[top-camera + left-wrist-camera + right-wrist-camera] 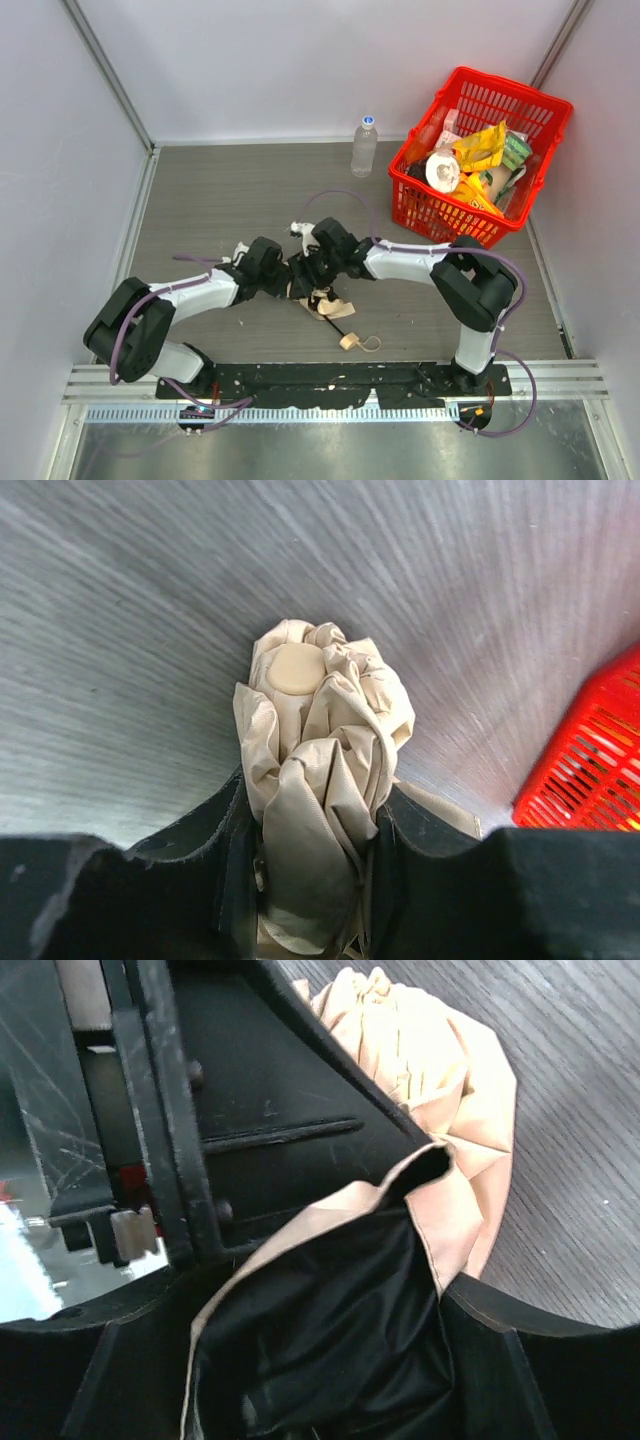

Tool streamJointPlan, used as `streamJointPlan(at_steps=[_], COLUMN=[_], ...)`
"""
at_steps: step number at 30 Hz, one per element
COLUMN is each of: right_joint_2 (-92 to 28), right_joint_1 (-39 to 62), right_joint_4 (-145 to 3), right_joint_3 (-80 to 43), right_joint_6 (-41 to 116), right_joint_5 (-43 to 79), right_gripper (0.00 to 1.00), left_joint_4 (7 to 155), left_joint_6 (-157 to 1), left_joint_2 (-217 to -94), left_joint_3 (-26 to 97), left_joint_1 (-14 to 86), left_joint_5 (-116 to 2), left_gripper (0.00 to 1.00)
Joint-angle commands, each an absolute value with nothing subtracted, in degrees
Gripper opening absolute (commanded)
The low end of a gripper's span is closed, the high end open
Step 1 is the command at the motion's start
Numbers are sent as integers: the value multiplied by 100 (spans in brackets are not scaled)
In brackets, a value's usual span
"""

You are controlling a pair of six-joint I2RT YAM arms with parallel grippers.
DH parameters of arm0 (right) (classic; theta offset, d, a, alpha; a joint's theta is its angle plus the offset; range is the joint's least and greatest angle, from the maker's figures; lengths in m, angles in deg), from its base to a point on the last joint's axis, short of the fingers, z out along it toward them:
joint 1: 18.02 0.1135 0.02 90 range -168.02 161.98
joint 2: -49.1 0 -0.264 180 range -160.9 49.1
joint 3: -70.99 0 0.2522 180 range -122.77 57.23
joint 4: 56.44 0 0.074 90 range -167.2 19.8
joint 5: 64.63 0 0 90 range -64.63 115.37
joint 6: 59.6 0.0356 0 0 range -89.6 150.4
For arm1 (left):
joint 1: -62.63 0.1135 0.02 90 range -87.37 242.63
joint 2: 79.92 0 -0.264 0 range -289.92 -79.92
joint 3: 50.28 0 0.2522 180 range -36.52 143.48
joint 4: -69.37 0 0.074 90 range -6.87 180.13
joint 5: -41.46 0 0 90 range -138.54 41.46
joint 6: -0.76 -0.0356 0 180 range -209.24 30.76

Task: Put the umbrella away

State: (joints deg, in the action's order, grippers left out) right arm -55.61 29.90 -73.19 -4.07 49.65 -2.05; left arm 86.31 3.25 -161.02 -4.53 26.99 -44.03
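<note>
Umbrella (322, 300) lies bunched just toward 6 o'clock of the table (230, 190) centre. My left pincer (315, 815) pinches its fabric; my right pincer (310, 1330) stands spread, cloth loose between. If my one hold slips, the folds could spring open. Basket (455, 95) at 2 o'clock holds yellow packets (482, 145), nearly full.

Robotics lab test cell. Plain white panel walls (300, 60) on aluminium profile posts (108, 75), grey wood-grain tabletop (230, 200), left arm (190, 292) and right arm (420, 262) bolted to black base plate (330, 378), slotted cable duct (300, 413) along near edge.
</note>
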Motion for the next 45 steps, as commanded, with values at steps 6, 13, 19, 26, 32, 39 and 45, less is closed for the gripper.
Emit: streamJointPlan(at_steps=[6, 13, 19, 26, 32, 39, 45], right_joint_2=[-5531, -5927, -5857, -5322, -5171, -4987, -4828], right_joint_1=[4437, 4728, 4588, 3797, 3506, 3506, 3515], right_joint_4=[-7714, -7681, -7215, -6301, -5965, -6001, -6132], right_joint_3=[-587, -571, -193, 431, 353, 273, 160], right_joint_6=[3823, 3629, 3523, 3918, 4201, 4113, 3963], right_joint_5=[3148, 4119, 3382, 959, -2, -363, -662], right_gripper=[67, 19, 1, 1, 1, 1, 1], left_joint_4=[10906, 10565, 9115, 9920, 10835, 10801, 9888], left_joint_6=[585, 1270, 1519, 762, 526, 138, 103], left_joint_2=[-16763, -16597, -16263, -15692, -16059, -16754, -16589], left_joint_3=[110, -284, -1023, -831, -462, -206, -575], left_joint_1=[2712, 2703, 2703, 2668, 2668, 2668, 2677], left_joint_5=[-5117, -5364, -5286, -4530, -4301, -3852, -3896], left_gripper=[0, 0, 25, 89, 89, 81, 42])
